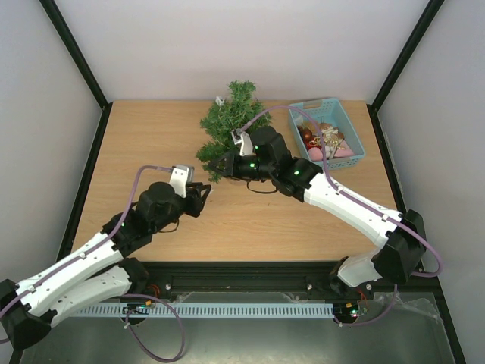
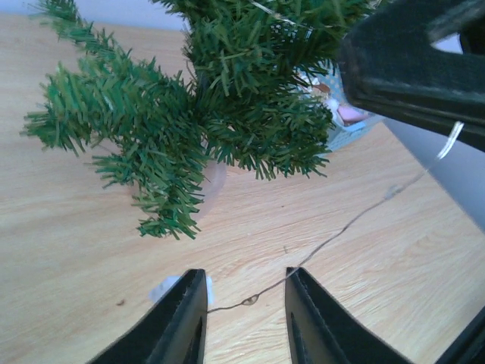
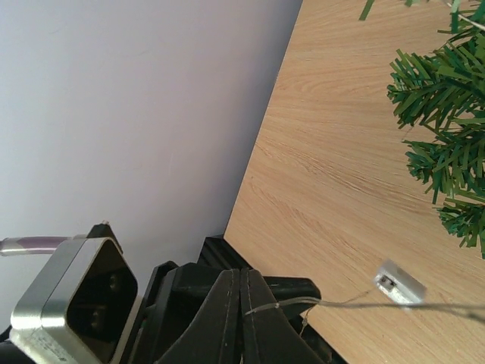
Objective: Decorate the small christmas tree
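The small christmas tree [image 1: 231,121] stands at the back middle of the table, bushy and dark green; it also fills the top of the left wrist view [image 2: 220,106]. My right gripper [image 1: 220,167] sits at the tree's near side, shut on a thin light wire [image 3: 333,303]. The wire runs down to a small white box [image 3: 399,282] on the table. My left gripper [image 1: 205,194] is open just in front of the tree. The wire [image 2: 341,231] stretches above the table between its fingers [image 2: 186,311], untouched. The white box [image 2: 163,289] shows beside the left finger.
A light-blue basket [image 1: 350,129] holding red, gold and pink ornaments [image 1: 324,141] stands at the back right, next to the tree. White walls with black frame posts enclose the table. The right arm crosses the table's middle right.
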Controlling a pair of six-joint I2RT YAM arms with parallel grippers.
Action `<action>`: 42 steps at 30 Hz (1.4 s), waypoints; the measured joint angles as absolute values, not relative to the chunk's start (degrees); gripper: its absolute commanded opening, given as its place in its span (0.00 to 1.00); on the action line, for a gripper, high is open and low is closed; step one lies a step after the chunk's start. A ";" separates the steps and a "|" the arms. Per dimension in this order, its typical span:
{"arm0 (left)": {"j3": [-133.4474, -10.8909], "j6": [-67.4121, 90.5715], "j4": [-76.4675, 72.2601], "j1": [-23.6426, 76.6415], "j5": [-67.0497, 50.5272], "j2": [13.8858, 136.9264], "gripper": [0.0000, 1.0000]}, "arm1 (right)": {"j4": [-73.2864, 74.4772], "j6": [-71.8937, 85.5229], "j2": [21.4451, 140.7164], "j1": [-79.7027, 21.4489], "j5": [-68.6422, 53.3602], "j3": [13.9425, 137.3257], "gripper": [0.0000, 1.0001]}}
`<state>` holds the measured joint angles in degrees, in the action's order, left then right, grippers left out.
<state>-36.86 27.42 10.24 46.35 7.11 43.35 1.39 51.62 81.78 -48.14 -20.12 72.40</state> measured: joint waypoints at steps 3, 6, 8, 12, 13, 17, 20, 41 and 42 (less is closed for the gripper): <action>-36.93 27.75 9.47 46.50 7.70 44.66 0.08 | 1.39 51.59 81.73 -48.14 -20.12 72.40 0.01; -37.36 27.57 8.95 47.03 8.45 46.17 0.04 | 1.39 51.59 81.73 -48.14 -20.12 72.40 0.01; -37.56 27.55 8.25 47.57 9.06 46.98 0.02 | 1.39 51.55 81.71 -48.14 -20.14 72.40 0.01; -37.56 27.49 7.55 48.95 10.55 47.55 0.02 | 1.48 51.35 81.41 -48.14 -20.14 72.40 0.01; -37.56 27.49 7.40 49.17 10.83 47.53 0.02 | 1.48 51.33 81.28 -48.12 -20.16 72.40 0.02; -37.56 27.49 6.98 50.22 12.62 47.09 0.02 | 1.69 51.18 80.49 -47.99 -20.23 72.31 0.02; -37.58 27.51 7.09 50.57 14.46 46.19 0.02 | 1.83 51.11 80.05 -47.86 -20.32 72.03 0.05; -48.95 30.85 15.07 48.10 26.59 51.86 0.02 | 5.45 49.47 72.03 -47.70 -19.81 66.15 0.60; -49.32 30.85 15.05 47.37 26.48 52.49 0.02 | 5.85 49.43 71.16 -47.70 -19.66 65.93 0.61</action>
